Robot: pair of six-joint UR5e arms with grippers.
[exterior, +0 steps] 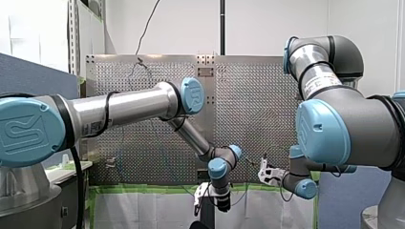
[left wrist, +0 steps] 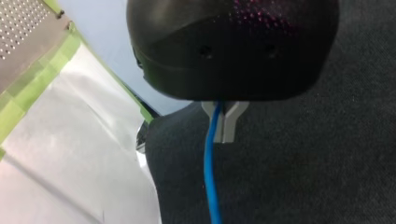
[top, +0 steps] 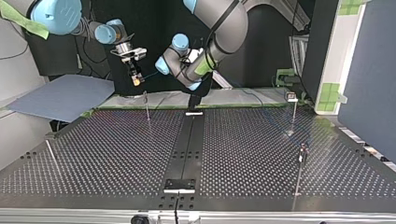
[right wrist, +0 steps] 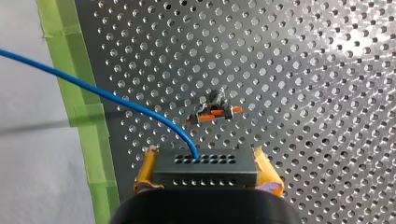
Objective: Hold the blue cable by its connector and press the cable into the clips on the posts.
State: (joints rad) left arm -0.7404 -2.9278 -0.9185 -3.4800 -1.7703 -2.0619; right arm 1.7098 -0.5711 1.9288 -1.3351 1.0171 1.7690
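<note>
The wide perforated dark metal table (top: 116,154) is edged with green tape (right wrist: 88,116), and thin metal posts (top: 147,107) stand on it. Above that edge my right gripper (right wrist: 208,164) clamps the grey perforated connector (right wrist: 205,167) of the thin blue cable (right wrist: 93,91). Off the table, my left gripper (left wrist: 224,123) pinches the cable.

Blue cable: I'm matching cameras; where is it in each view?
Front view: too thin to see.
Top view: blue cable beside my right gripper, upper left.
Left wrist view: blue cable between my left gripper's fingers.
Right wrist view: blue cable arcs off the connector.
Shared landmark: the perforated table.
</note>
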